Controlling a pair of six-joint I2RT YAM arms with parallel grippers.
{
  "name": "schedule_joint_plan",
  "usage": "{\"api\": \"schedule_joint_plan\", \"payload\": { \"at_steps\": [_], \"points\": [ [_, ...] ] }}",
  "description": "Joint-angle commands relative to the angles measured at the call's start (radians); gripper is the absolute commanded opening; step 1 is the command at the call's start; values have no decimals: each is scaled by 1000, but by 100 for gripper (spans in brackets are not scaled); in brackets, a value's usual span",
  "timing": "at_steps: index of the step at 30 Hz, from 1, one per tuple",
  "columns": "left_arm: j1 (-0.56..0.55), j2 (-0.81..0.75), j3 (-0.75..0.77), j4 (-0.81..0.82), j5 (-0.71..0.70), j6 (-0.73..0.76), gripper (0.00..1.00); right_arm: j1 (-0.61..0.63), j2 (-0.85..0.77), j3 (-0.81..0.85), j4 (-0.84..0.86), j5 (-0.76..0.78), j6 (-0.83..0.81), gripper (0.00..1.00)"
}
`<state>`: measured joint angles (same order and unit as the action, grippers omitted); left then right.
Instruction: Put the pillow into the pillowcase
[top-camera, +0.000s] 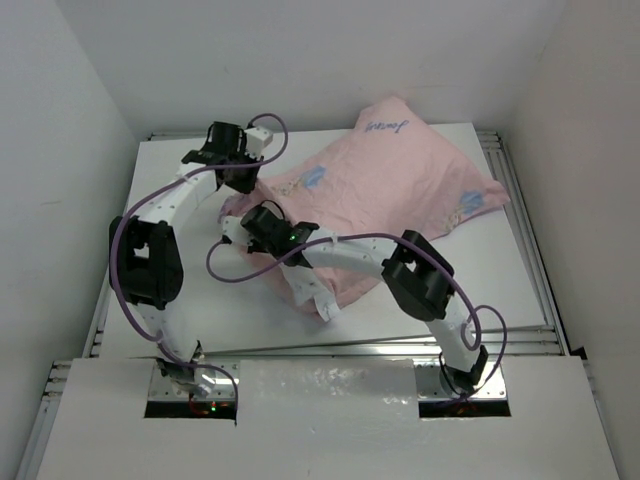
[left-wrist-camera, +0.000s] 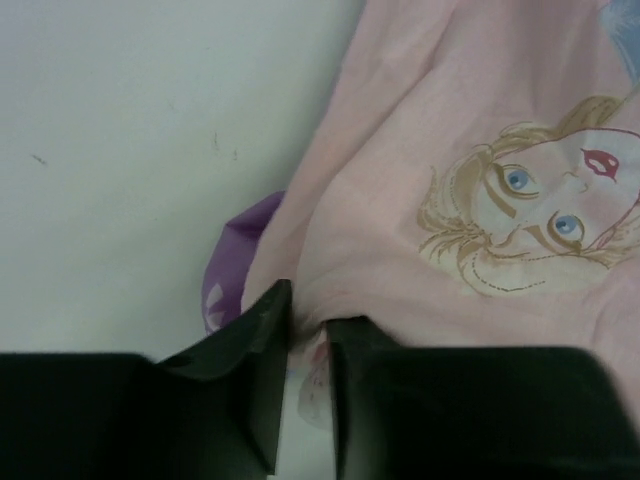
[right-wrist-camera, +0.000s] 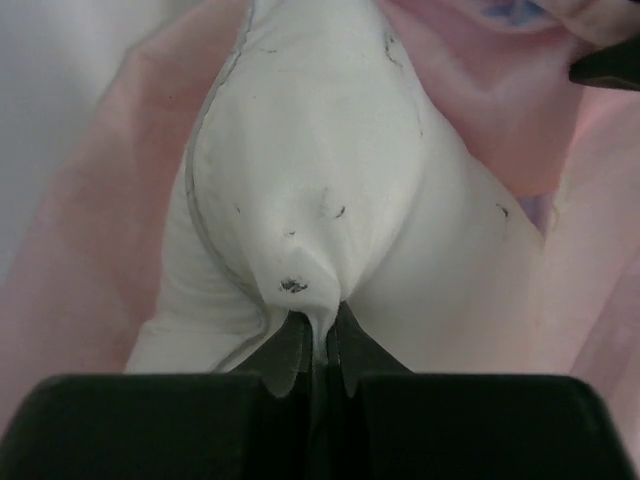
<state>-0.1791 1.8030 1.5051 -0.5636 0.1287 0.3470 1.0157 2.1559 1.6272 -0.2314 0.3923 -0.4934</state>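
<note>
The soft pink fabric pillowcase (top-camera: 400, 170) (a cartoon girl's face shows through it) lies on the flat white table (top-camera: 240, 310). The left gripper (left-wrist-camera: 308, 320) is opening at its edge, jaws still nearly together. The right gripper (right-wrist-camera: 318, 330) squeezes a corner of the plump white pillow (right-wrist-camera: 310, 170), which bulges right in front of it with pink cloth on both sides.

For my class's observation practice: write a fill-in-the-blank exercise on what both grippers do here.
The right gripper pinches a corner of the pillow, whose colour is ____.
The left gripper is opening at the pillowcase, which shows mostly pale ____.
The printed face on it has ____ eyes.
Missing words: white, pink, blue.
</note>
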Motion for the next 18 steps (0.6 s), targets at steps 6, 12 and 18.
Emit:
{"api": "schedule_joint_plan", "payload": {
  "at_steps": [6, 12, 18],
  "points": [
    [36, -65, 124, -15, -9, -59, 69, -205, -215, -32, 78, -314, 461, 0],
    [75, -191, 164, -38, 11, -115, 100, -377, -307, -177, 291, -565, 728, 0],
    [122, -292, -92, 34, 129, -167, 59, -417, -275, -188, 354, -632, 826, 0]
  ]
}}
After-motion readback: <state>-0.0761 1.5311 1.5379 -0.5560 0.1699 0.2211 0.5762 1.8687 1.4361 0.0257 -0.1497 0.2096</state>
